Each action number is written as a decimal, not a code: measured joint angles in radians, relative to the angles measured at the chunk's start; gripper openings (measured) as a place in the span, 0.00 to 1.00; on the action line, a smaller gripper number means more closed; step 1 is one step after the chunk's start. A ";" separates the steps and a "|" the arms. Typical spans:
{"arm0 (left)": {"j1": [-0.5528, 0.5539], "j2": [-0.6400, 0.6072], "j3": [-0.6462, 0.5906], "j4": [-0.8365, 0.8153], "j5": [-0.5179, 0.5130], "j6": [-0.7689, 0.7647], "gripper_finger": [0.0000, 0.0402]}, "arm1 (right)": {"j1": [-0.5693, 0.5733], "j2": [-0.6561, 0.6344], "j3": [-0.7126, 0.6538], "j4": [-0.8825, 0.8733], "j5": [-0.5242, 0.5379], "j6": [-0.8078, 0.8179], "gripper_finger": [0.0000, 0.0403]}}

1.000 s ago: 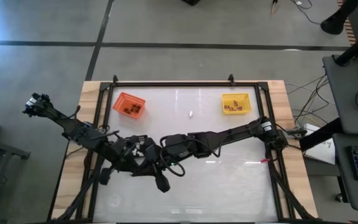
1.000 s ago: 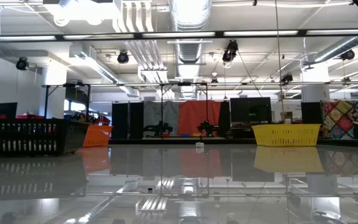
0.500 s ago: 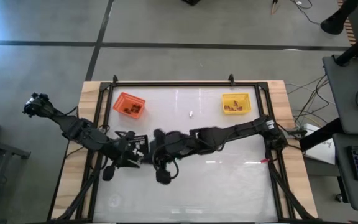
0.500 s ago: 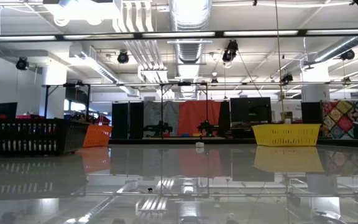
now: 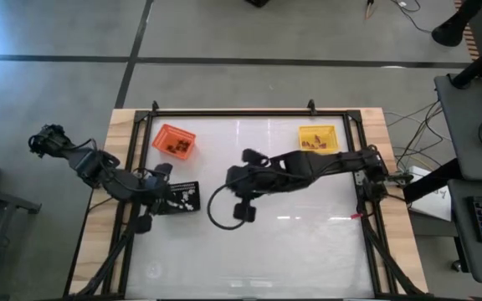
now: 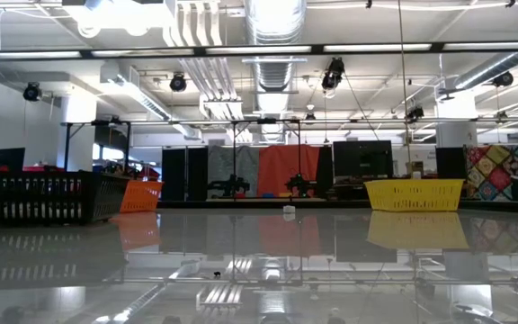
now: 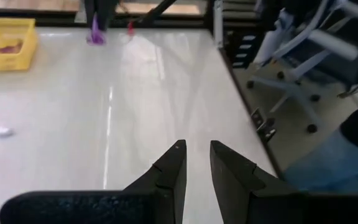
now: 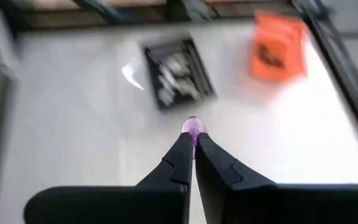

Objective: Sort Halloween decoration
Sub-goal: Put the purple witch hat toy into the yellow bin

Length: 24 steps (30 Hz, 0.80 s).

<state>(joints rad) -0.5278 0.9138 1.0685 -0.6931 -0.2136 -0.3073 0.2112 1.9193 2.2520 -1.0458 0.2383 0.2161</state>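
Purple trinket (image 8: 192, 127) carried mid-table, clamped at tips of right gripper (image 8: 192, 144).
Pinched at its edge, prob. so it drops clean into a tray. Left gripper (image 7: 196, 163) is parked by black tray (image 5: 182, 197) w/ white pieces, fingers slightly apart, nothing held. One white piece (image 5: 257, 153) is left loose btw orange tray (image 5: 174, 140) & yellow tray (image 5: 317, 139).

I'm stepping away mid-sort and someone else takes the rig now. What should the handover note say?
Right gripper: shut on a purple trinket, mid-table.
Left gripper: open, empty, at the table's left beside the black tray.
Black tray holds white pieces; orange tray and yellow tray hold dark pieces.
Left: place the purple trinket; one white trinket lies loose between the far trays.
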 joint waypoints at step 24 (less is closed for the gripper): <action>0.015 -0.007 0.001 -0.184 -0.305 -0.007 0.13 | -0.323 -0.030 -0.033 -0.525 0.084 0.035 0.02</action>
<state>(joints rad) -0.5127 0.9070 1.0695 -0.8769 -0.5190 -0.3140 -0.1119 1.8889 2.2186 -1.5706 0.3226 0.2510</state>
